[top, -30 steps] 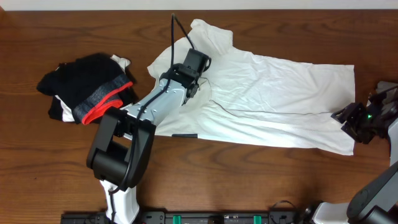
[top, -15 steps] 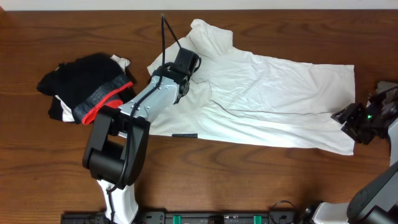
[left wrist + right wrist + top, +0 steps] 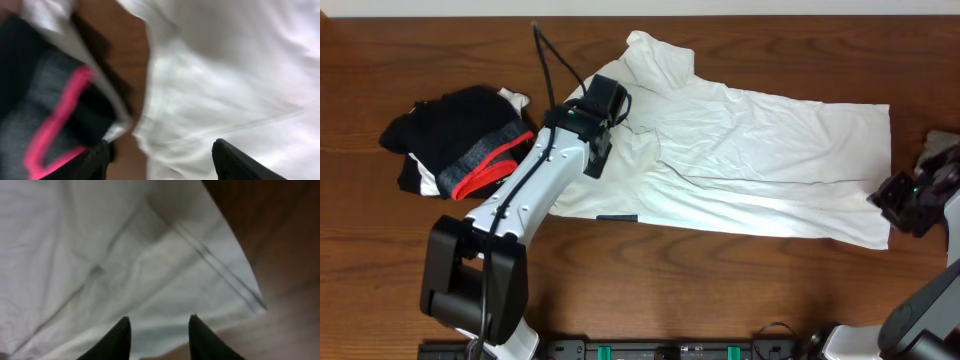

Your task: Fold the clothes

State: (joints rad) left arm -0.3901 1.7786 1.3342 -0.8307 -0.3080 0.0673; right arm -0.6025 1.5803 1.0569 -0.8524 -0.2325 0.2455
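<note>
Overhead and wrist views of a two-arm rig at a wooden tabletop (image 3: 740, 290). The white T-shirt (image 3: 760, 170) lies spread and creased, unfolded, across the middle and right of the tabletop, its plain side up; one short sleeve is bunched at the far edge, and the hem lies towards the right arm. The left end effector (image 3: 610, 100) sits over the sleeve end of the shirt; in the left wrist view its fingers (image 3: 240, 162) stand wide apart with nothing between them, white cloth and a strip of bare wood showing below. The right end effector (image 3: 888, 195) is at the near right corner of the hem; in the right wrist view its fingers (image 3: 117, 340) stand moderately apart above the stitched hem corner, the gap showing only cloth underneath; whether the tips touch the fabric cannot be told. A heap of black garments (image 3: 460, 145) with a grey-and-red band lies on the left of the tabletop, near the sleeve end but apart from it.
</note>
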